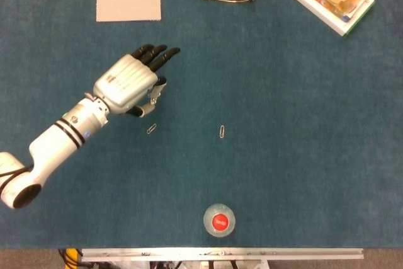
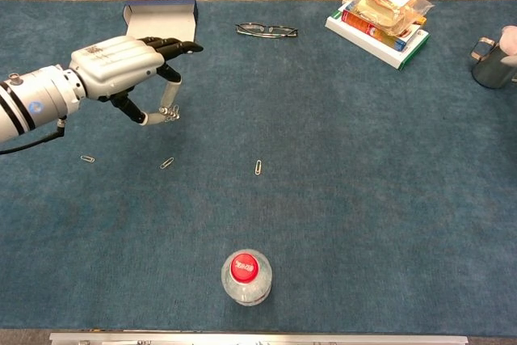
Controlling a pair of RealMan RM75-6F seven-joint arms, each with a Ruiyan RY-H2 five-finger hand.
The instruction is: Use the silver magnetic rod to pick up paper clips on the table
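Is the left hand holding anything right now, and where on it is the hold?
Yes. The left hand holds the silver magnetic rod, pinched near its upper end; the lower end hangs free above the table with a paper clip stuck to it.

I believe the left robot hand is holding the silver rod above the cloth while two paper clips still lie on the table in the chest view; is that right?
Nearly: the chest view shows three loose paper clips, not two: the left paper clip, the middle paper clip and the right paper clip. The left robot hand does hold the silver rod above the cloth.
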